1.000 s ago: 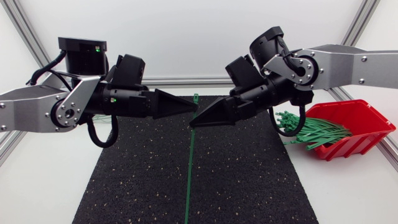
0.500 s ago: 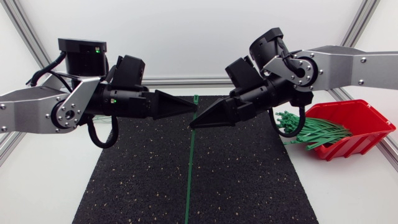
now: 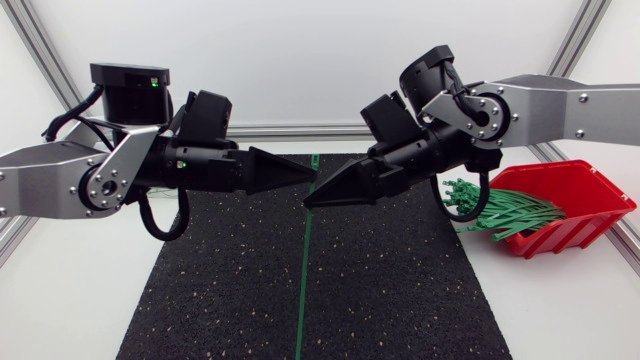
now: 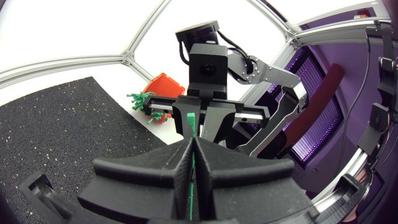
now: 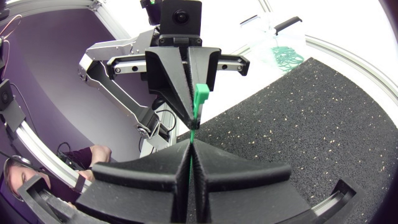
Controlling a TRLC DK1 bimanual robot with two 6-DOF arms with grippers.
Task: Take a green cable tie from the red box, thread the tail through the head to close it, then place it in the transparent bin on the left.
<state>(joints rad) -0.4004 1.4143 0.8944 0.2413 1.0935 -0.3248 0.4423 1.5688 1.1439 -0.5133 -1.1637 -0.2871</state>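
Both arms are up over the middle of the black mat (image 3: 400, 290), nose to nose. The left gripper (image 3: 314, 177) comes in from its side with the wedge fingers pressed together. In its own wrist view a green strip runs straight down the seam between them, so it is clamped on the green cable tie (image 3: 303, 270). The right gripper (image 3: 306, 203) sits just below and beside it, tips nearly touching the left one's. Its fingers are closed as well, with the same green strip pinched in their seam in the right wrist view. That makes two grips on one tie, close together near its upper end. The tie's head (image 5: 200, 94) pokes out just past the left gripper's tips, on the side away from the right gripper. From the two grippers the tail (image 3: 299, 340) runs in a long straight line across the mat toward the near edge of the head view. Off to the right on the white table (image 3: 560, 310) stands the red box (image 3: 565, 235), tilted open toward the mat, with a bundle of spare green ties (image 3: 505, 212) spilling from its mouth. The transparent bin (image 5: 261, 31) shows in the right wrist view beyond the mat, with green ties inside.
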